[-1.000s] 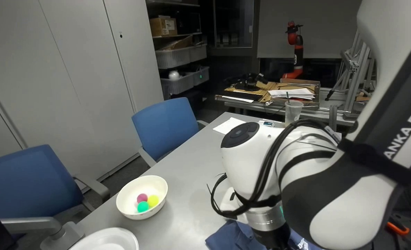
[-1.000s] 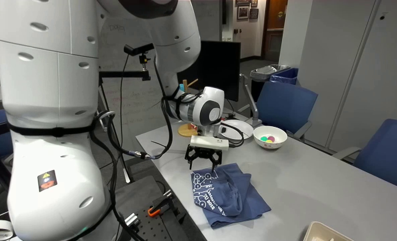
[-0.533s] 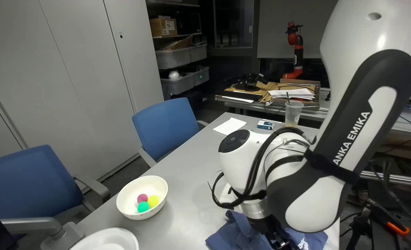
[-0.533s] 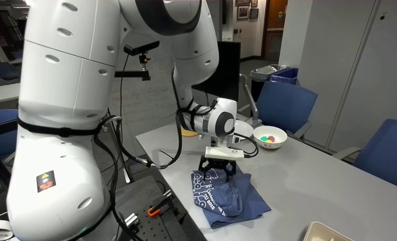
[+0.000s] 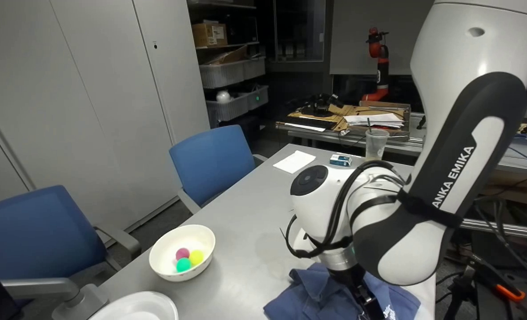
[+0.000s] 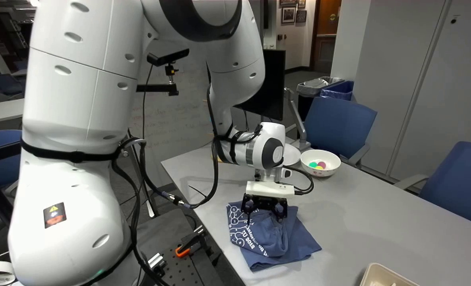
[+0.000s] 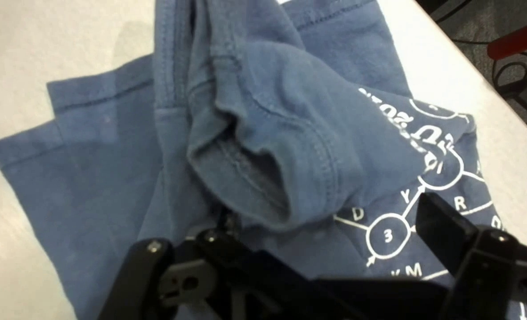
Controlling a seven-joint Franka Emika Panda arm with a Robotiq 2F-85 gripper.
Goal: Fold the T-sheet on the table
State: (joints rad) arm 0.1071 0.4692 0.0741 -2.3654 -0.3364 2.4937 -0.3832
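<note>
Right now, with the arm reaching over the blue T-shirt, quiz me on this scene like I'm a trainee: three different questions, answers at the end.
1. True or false: the claw has its fingers spread apart.
2. Which thing sits in the white bowl? A, a spoon; B, a green ball; C, a mug.
3. Fill in the blank: in the wrist view, the one whole printed circle on the T-shirt encloses the digit (blank).

Key: 1, true. 2, B. 3, the digit 3.
</note>
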